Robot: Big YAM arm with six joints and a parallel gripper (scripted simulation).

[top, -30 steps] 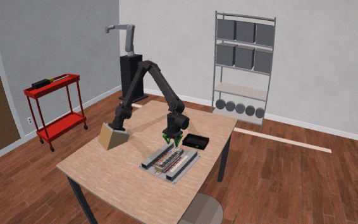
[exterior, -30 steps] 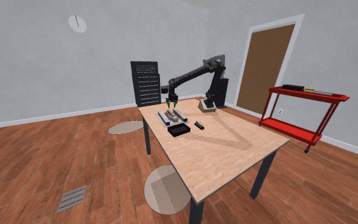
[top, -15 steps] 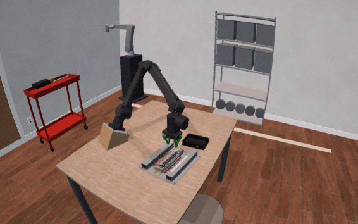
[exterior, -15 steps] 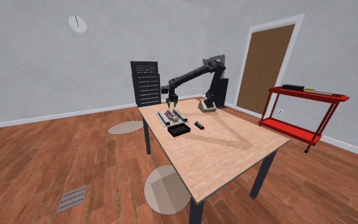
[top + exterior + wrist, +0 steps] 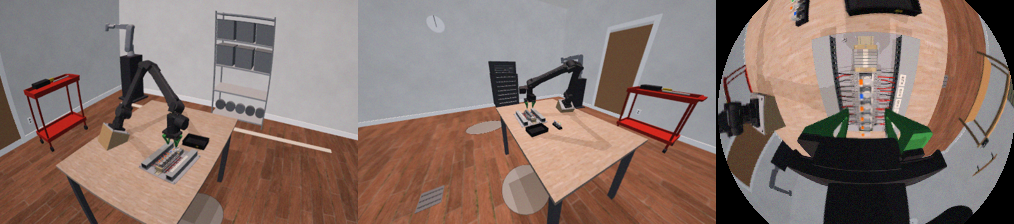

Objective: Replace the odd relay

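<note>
Black tray [image 5: 196, 141] on the table [image 5: 104, 177], nothing I can make out inside; relay row [image 5: 864, 92] in its panel [image 5: 169, 161] just beside it, button colours orange and blue; my gripper [image 5: 172, 139] above the row's tray end, fingers apart, holding nothing; spare relay [image 5: 557, 124] apart, beyond the tray; bare wood toward the near edge.

A workshop room — wood floor, grey walls. Behind the gripper [image 5: 172, 139] stands a metal shelf rack [image 5: 216, 63] of grey bins; off to its side a red tool cart [image 5: 52, 89], a black drawer cabinet [image 5: 503, 83] — and a work table [image 5: 111, 180] beneath.
</note>
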